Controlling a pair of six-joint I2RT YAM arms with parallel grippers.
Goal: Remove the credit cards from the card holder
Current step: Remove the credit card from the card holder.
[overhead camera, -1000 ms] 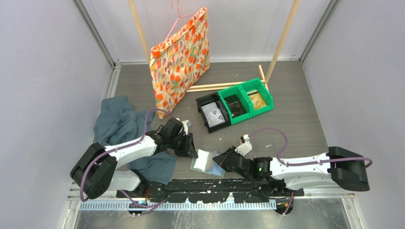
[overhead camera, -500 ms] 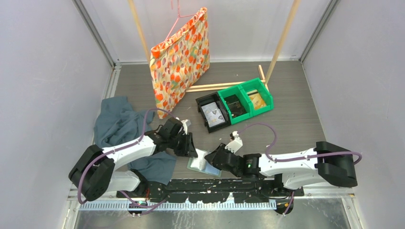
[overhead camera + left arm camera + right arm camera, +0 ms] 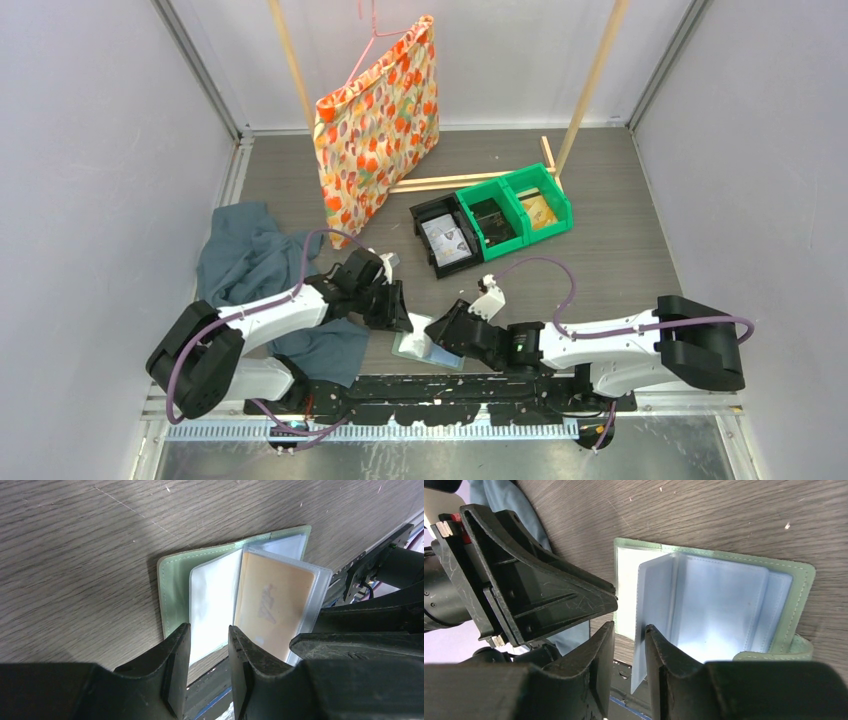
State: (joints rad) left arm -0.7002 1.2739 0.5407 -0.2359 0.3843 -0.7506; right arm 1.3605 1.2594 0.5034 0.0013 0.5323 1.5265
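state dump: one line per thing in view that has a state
sage-green bifold card holder: open, lying flat, inner leaves fanned up
orange card: inside a clear sleeve, not out
left gripper: jaws apart, white sleeve leaf between them
right gripper: jaws apart, pale blue sleeve leaf between them
dark teal cloth: crumpled
orange floral bag: hanging
green plastic bins: upright, items inside

Card holder (image 3: 425, 340): sage-green bifold, lies open, cover flat on tabletop (image 3: 620, 250) nr front edge. Pale blue/clear inner sleeves stand up from spine, fanned apart. One sleeve contains orange-tan card (image 3: 272, 605), fully inserted.
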